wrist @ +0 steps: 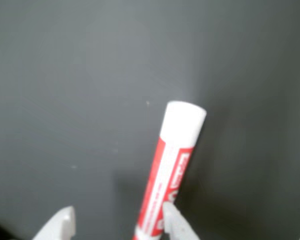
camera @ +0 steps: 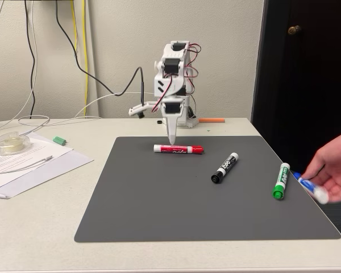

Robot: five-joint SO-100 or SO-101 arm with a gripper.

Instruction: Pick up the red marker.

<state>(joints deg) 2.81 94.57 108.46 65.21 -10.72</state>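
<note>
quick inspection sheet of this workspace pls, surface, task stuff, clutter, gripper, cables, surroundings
Surface: dark grey mat on a pale table.
Job's things: red marker lies flat on the mat near its far edge, red cap to the right in the fixed view.
Clutter: black marker and green marker on the mat; a person's hand at the mat's right edge holds a blue-capped marker; papers, tape roll, small green item.
Grippers: gripper points down just behind the red marker; fingers apart in the wrist view, nothing gripped.
Cables: black, white and yellow cables down the wall; wires on the arm.
Surroundings: pale wall, dark door with a knob.
</note>
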